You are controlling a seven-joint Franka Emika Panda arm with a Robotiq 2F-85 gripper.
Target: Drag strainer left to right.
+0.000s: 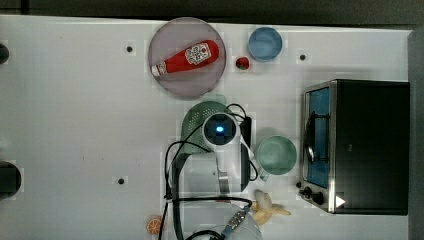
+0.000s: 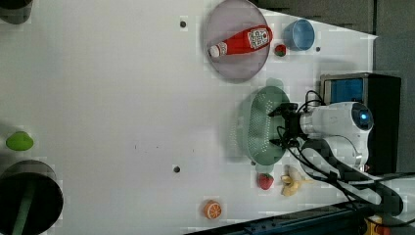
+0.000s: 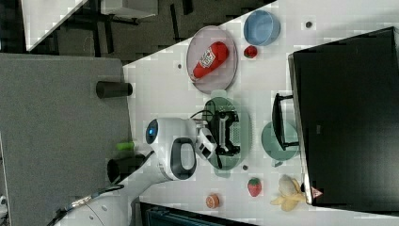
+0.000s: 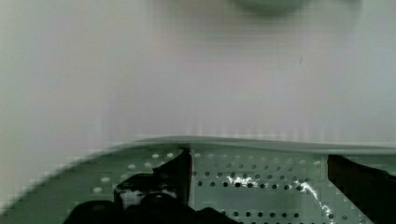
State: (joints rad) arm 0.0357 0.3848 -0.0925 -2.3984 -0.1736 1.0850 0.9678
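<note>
The strainer [image 2: 254, 110], a pale mint-green oval with rows of small holes, lies on the white table just below the plate in the left view. My gripper [image 2: 272, 128] points down into its bowl, open, with nothing between the fingers. In the wrist view the two black fingers [image 4: 173, 179] stand wide apart inside the strainer [image 4: 233, 142], close to its perforated wall. From above, the wrist covers most of the strainer [image 1: 195, 120]. The right view shows the gripper [image 3: 225, 133] over the middle of the strainer [image 3: 244, 127].
A round mint-green mug [image 1: 276, 155] stands between the strainer and the toaster oven [image 1: 367, 145] at the top view's right. A plate [image 1: 187, 85] bears a ketchup bottle [image 1: 187, 59]; nearby sit a blue bowl [image 1: 265, 43], a strawberry [image 1: 242, 63], a banana [image 1: 267, 207] and an orange slice [image 1: 154, 225].
</note>
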